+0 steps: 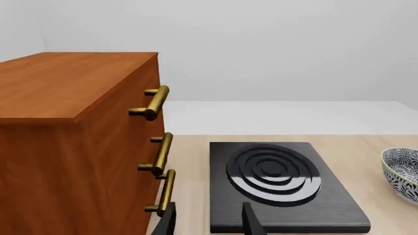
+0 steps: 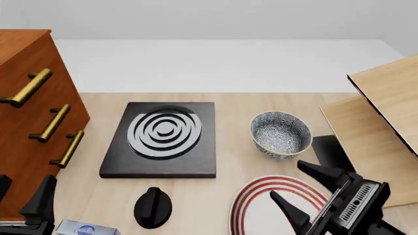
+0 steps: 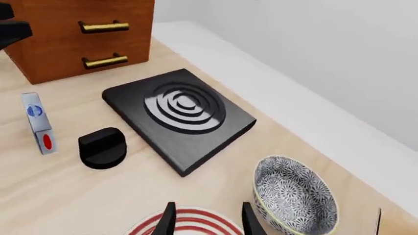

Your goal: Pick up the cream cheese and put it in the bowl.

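**Cream cheese at the near-left edge, bowl at centre-right**

The cream cheese (image 3: 38,122) lies flat at the near left, long axis running roughly left–right, beside my left gripper (image 2: 23,198), whose jaws stand apart, holding nothing. The bowl (image 2: 281,133) holds nothing. A black knob (image 2: 152,207), stove plate (image 2: 163,139) and red-ringed plate (image 2: 251,208) lie between them. My right gripper (image 2: 306,188) is spread wide, holding nothing.

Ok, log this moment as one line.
left gripper: open, near cream cheese | right gripper: open, over plate | bowl: empty | cream cheese: on table
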